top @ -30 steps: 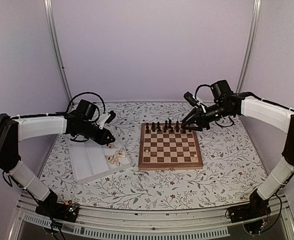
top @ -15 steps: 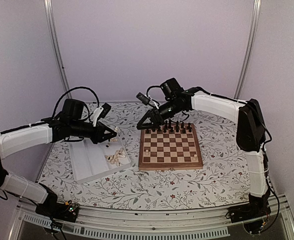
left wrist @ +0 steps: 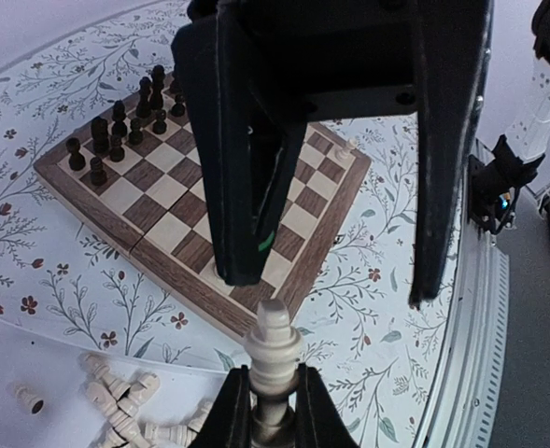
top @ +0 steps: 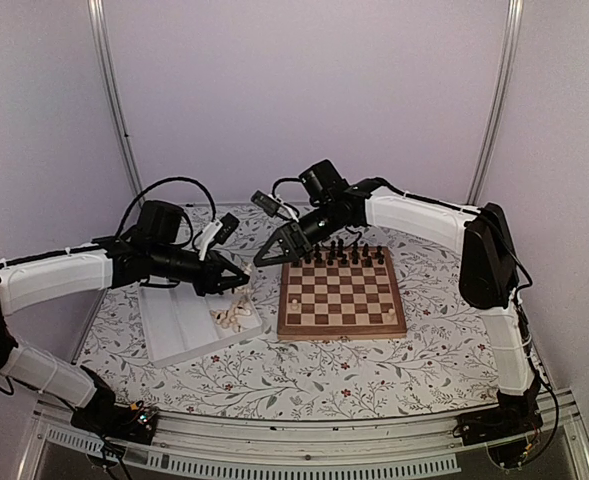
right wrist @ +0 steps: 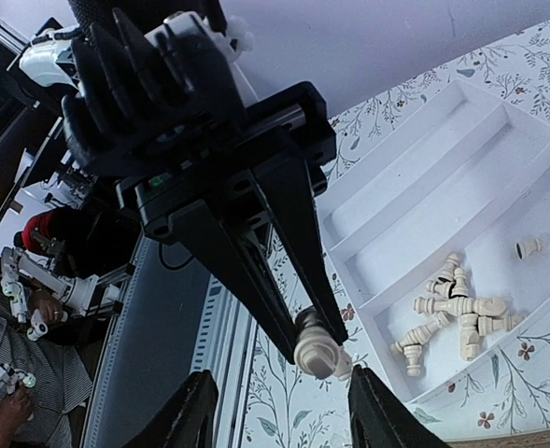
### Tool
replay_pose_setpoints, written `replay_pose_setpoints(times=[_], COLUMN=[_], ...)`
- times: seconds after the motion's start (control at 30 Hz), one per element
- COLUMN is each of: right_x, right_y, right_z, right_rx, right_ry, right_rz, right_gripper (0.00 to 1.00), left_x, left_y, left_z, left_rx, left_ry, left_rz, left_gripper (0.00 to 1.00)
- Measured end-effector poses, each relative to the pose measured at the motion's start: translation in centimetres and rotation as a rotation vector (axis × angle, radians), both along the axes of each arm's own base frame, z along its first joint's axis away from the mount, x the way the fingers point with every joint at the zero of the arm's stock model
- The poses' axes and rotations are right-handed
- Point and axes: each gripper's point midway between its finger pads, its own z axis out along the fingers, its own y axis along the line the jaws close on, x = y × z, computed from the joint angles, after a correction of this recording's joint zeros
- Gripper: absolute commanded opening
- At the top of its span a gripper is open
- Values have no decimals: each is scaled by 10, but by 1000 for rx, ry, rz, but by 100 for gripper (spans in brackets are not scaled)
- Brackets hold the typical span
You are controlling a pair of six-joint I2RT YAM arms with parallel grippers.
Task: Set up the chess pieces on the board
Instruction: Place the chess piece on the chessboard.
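Over the floral tablecloth (top: 374,370), our left gripper (left wrist: 273,411) pinches one pale piece (left wrist: 273,341), the board (left wrist: 209,224) ahead of its jaws. Our right gripper (top: 274,250) hangs wide open close by; we risk knocking the piece loose. Spare chess pieces (top: 232,316) lie in the tray (top: 174,325).

My left gripper (top: 242,280) pinches a piece (left wrist: 273,347) above the tray (top: 169,325); my right gripper (top: 270,254), fingers spread, reaches leftward just beyond the tray's far corner.
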Motion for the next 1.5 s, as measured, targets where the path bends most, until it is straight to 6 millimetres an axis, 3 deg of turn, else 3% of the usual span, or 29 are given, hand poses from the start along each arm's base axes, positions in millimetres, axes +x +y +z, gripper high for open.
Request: replay_pose_setpoints(times=[0.3,0.43,0.7,0.9,1.03,1.1,1.13,1.3,1.5], right_x=[-10,-10,-9,-8,-7,-7,-7,-5,-4], right_y=[5,5,5,4,4,4,4,3,0], right_z=[1,1,-7,-12,-13,-14,-14,-15,-5], right_rx=[1,0,-18,-26,-28,-29,-29,-30,-16], right_ry=[12,12,6,3,-4,-8,-8,-14,-29], right_rz=[22,21,8,3,1,-1,0,-4,-9], right_gripper=[42,34,32,14,1,0,0,0,0], left_x=[-4,-6,-5,-4,-4,-1,0,2,-5], left_y=[-11,-16,-21,-22,-22,-21,-20,-15,-20], left_z=[3,3,10,6,5,4,3,-1,-6], left_rx=[-8,-12,-24,-17,-15,-8,-2,-5,-22], left_ry=[0,6,-9,0,7,9,6,-28,-50], left_rz=[-33,-48,-58,-57,-51,-33,-24,19,14], left_gripper=[9,9,9,10,31,51,55,59,52])
